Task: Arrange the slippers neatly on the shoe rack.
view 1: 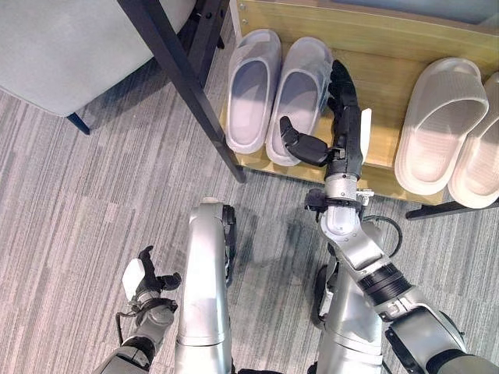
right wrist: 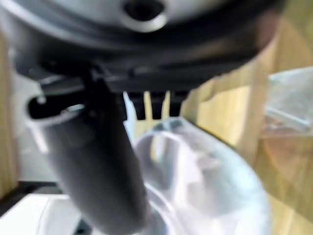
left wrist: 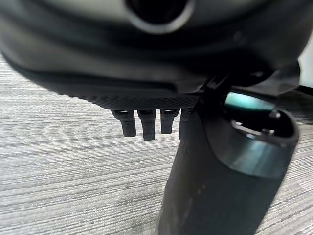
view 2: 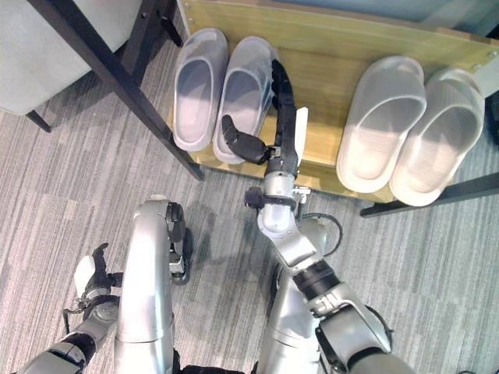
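Observation:
A wooden shoe rack [view 1: 390, 70] holds two pairs of slippers. The pale grey pair lies at its left end, toes pointing away: the left slipper [view 1: 253, 86] and the right slipper [view 1: 300, 93] side by side. A cream pair [view 1: 440, 125] lies at the rack's right end. My right hand [view 1: 345, 128] is open, its straight fingers laid along the right edge of the right grey slipper [right wrist: 195, 181], thumb [view 1: 300, 144] spread over the slipper's heel. My left hand [view 1: 144, 280] hangs open low over the carpet, holding nothing.
A black slanted furniture leg [view 1: 187, 78] crosses in front of the rack's left end, beside a grey seat [view 1: 70, 47]. Bare shelf wood [view 1: 382, 117] lies between the two pairs. Grey striped carpet [view 1: 93, 195] spreads before the rack.

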